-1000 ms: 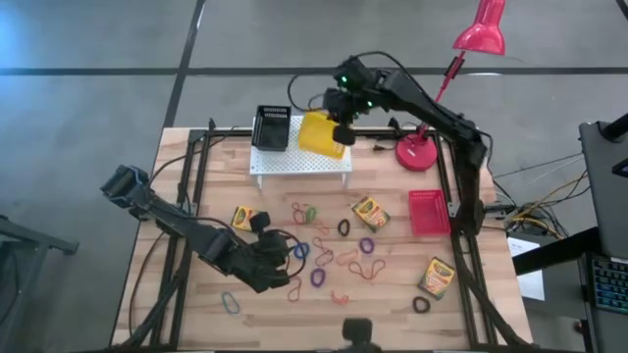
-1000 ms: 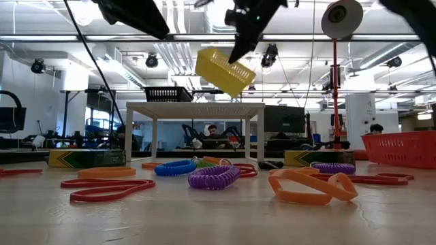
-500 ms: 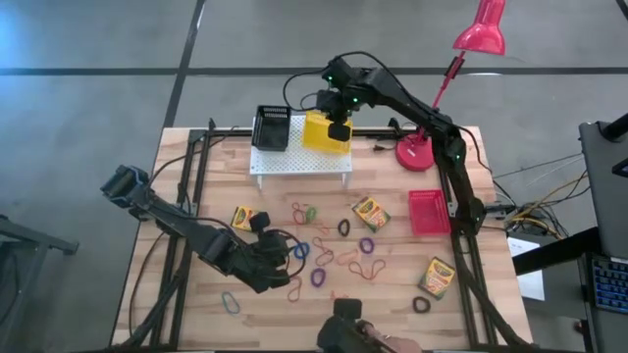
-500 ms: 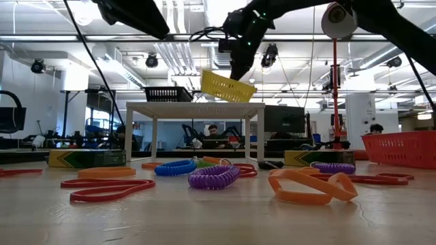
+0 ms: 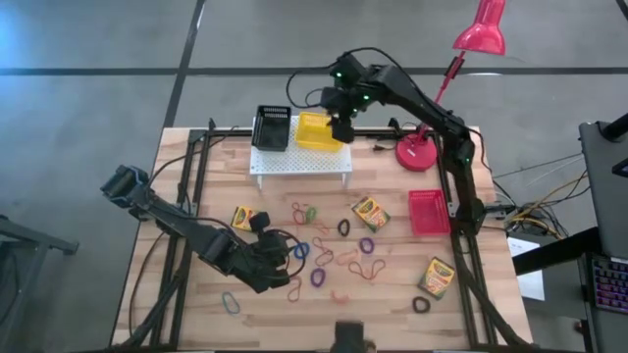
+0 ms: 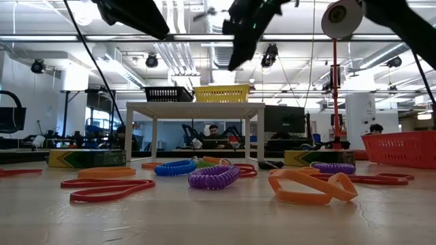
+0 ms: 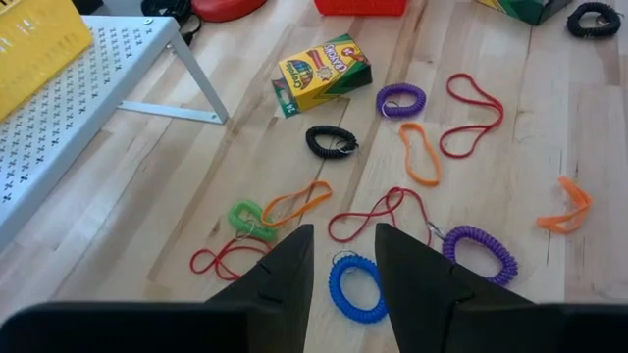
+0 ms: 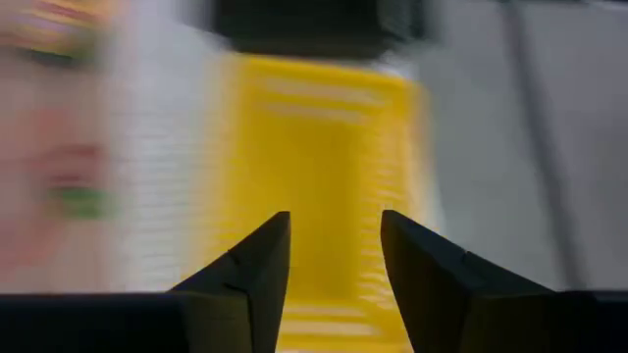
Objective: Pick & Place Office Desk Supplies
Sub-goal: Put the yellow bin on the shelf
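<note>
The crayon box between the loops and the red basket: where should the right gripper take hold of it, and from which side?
Judging from the high view, the crayon box lies flat and skewed on the table, clear of the nearest loops. Come straight down and pinch across its narrow width, on the two long side faces, wrist turned to match the skew. The right gripper would likely fit.

The right arm reaches from the desk's right edge to its far edge, where the right gripper (image 5: 340,128) hangs with its dark fingers (image 8: 257,270) spread apart and nothing between them. The left arm runs from the desk's left edge toward the near middle, well above the wood. There the left gripper (image 5: 276,259) points right and down, its fingers (image 7: 285,271) parted and empty.
</note>
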Controlling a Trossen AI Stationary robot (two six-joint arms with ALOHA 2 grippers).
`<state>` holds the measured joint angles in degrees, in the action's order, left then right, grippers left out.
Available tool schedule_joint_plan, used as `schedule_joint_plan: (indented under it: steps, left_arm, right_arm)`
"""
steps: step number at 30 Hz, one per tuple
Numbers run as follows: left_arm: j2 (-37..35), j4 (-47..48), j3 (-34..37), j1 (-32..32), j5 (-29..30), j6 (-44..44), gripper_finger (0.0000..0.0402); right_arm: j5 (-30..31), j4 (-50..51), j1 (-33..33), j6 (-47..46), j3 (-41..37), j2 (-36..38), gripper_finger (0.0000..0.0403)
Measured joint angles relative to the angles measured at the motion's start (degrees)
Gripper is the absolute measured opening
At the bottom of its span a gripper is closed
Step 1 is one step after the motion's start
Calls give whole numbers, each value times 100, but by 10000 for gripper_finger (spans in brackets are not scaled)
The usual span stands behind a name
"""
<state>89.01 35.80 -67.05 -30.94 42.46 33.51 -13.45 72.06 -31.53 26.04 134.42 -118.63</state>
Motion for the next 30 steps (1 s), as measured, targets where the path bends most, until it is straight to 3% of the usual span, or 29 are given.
schedule_joint_plan:
  steps: [2, 4, 10, 15, 25, 30]
  left_arm:
    - [2, -1, 0, 0, 0, 1, 115]
    - [2, -3, 0, 0, 0, 21, 115]
    - [4, -187, 224, 0, 8, 107, 115]
    - [4, -336, 433, 0, 22, 274, 115]
    - [-2, -392, 461, 0, 22, 276, 115]
    - [-2, -392, 461, 0, 23, 272, 115]
  right_arm:
    - [-540, 106, 159, -32, -96, 153, 159]
    - [-595, 131, 386, -27, -312, 251, 155]
    - [406, -461, 918, 27, -1187, 347, 140]
    - [1290, -1123, 885, -151, -1732, 350, 137]
    - [1349, -1365, 590, -281, -2205, 355, 135]
    - [1366, -1548, 527, -179, -2388, 350, 92]
